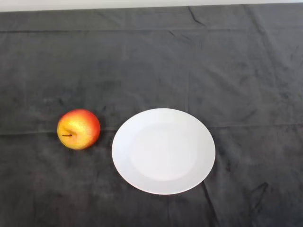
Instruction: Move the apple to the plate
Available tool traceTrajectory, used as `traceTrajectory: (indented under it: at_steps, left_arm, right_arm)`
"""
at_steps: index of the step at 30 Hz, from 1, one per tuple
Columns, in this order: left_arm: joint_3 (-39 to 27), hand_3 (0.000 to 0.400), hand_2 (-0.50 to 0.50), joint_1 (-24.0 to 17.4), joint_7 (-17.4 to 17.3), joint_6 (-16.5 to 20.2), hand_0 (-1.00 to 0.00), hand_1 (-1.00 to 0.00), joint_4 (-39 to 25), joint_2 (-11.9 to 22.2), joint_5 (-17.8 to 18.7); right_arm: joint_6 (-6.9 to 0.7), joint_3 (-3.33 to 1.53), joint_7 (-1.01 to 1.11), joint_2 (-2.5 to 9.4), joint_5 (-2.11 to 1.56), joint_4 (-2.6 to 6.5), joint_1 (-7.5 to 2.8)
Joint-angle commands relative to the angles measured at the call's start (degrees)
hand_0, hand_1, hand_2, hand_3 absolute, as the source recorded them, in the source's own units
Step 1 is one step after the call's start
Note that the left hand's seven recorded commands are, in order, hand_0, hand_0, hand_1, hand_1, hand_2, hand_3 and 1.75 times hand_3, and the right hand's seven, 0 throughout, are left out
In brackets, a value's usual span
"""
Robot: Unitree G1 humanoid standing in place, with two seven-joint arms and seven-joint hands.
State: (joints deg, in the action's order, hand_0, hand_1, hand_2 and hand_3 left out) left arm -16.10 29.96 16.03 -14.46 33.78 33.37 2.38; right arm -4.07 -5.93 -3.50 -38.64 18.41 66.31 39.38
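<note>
From my seat the head view looks down at a slant on the dark cloth [151, 61] that covers the table, creased and faintly mottled. The landmark is the white plate [163, 151], round, shallow and bare on its face, and I place everything by it. The apple [78, 129] lies on the cloth to the left of the plate, near its rim but not touching it, with a narrow strip of cloth showing between them. It is red with a yellow patch, and it is tipped so that its short brown stem points to the left, away from the plate. So the apple is not yet on the plate. Above the plate, a long crease crosses the cloth from side to side.
</note>
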Motion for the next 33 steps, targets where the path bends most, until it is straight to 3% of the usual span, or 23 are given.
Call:
traceTrajectory:
  at_steps: [1, 19, 33]
  left_arm:
    - [1.14, 0.000, 0.00, -3.07, -0.94, 1.90, 0.00, 0.00, -3.14, -0.58, -1.69]
    - [9.38, 0.000, 0.00, -8.05, -4.92, 13.12, 0.00, 0.00, -17.66, -4.87, -6.30]
    - [17.93, 0.000, 0.00, -11.06, -10.68, 18.70, 0.00, 0.00, -24.21, -8.33, -8.55]
  right_arm:
    - [-0.23, 0.39, -0.61, -1.45, 0.43, -0.52, 0.03]
    - [-0.77, 0.61, -0.49, -1.47, 0.21, -1.88, -0.70]
    - [-1.17, 0.78, -0.39, -1.48, 0.09, -2.79, -1.18]
